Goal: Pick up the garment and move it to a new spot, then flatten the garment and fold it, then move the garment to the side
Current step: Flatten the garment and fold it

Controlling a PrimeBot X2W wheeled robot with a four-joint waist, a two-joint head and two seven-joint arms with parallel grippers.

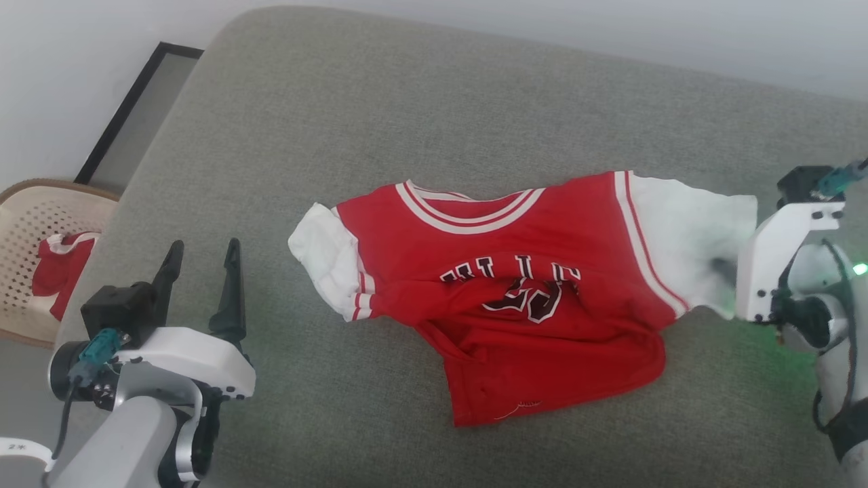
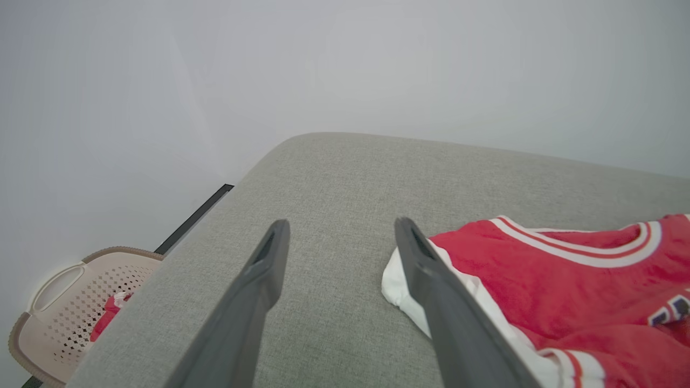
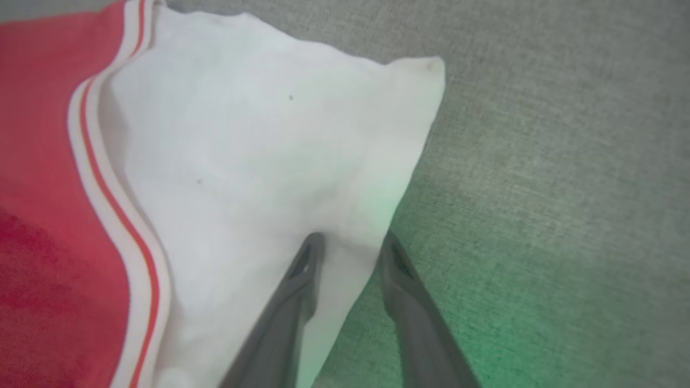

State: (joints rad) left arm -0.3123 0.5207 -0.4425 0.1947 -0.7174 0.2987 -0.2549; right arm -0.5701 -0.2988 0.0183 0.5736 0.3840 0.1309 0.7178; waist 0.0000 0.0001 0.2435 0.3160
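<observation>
The garment [image 1: 515, 291], a red jersey with white sleeves and a striped collar, lies crumpled on the grey cushion [image 1: 407, 102], its lower half folded up over the dark number. My right gripper [image 3: 351, 237] is at the garment's right white sleeve [image 3: 259, 151]. Its jaws stand apart, one finger on the cloth and one just off its edge, with the sleeve's edge between them. Its white wrist housing [image 1: 780, 257] sits beside that sleeve. My left gripper [image 1: 205, 244] hovers open and holds nothing, left of the other white sleeve [image 2: 401, 291].
A beige perforated basket [image 1: 41, 224] holding a red cloth [image 1: 64, 271] stands on the floor past the cushion's left edge. A dark skirting strip runs along the foot of the white wall behind it. Bare cushion stretches beyond and in front of the garment.
</observation>
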